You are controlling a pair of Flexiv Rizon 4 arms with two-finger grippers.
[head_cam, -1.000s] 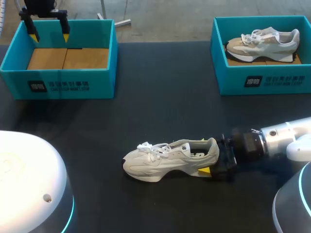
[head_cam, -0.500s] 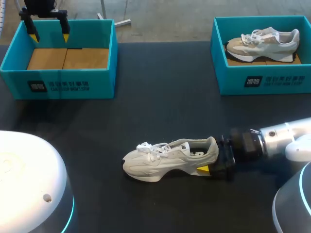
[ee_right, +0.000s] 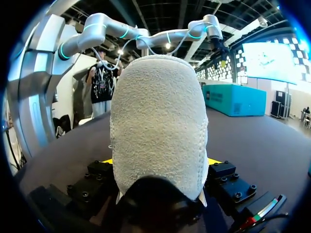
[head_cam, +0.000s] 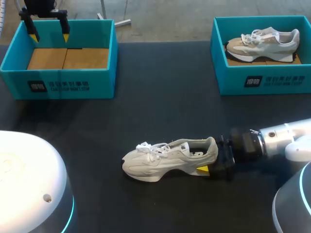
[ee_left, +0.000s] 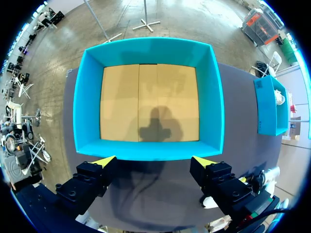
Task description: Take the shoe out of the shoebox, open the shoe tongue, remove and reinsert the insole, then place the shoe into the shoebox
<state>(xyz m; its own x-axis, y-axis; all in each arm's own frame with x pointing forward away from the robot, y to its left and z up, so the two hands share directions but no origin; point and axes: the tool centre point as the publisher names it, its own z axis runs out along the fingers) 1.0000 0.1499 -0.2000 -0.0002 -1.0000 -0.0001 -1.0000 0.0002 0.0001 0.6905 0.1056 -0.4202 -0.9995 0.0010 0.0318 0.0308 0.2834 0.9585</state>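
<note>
Table scene with one shoe out of its box. A pale grey sneaker [head_cam: 170, 159] lies on its sole near the middle of the dark table [head_cam: 160, 111], toe toward the left arm's side and heel toward the right arm. Its laces are tied. The mouth shows part of the dark insole, with white lettering on it.

The right gripper [head_cam: 211, 165] comes in low from the right and clasps the sneaker's heel. In the head view only one yellow tip shows, under the heel's near side; the other finger is hidden behind the shoe. In the right wrist view the suede heel [ee_right: 158, 126] fills the space ahead of the right gripper [ee_right: 160, 162], hiding toe, laces and tongue. A sliver of yellow shows against each side of the heel, both fingers pressed to it.

The left gripper [head_cam: 48, 30] hangs above the near part of the left shoebox [head_cam: 58, 73], and its arm is mostly cut off. In the left wrist view the left gripper [ee_left: 154, 161] is spread wide with nothing between its fingers, over the box's teal wall [ee_left: 146, 151]. The box holds only its brown cardboard floor [ee_left: 148, 102].

The right shoebox [head_cam: 262, 80] stands at the far right corner and holds a tan-and-white sneaker [head_cam: 265, 41]. The box's right side is cut off.
</note>
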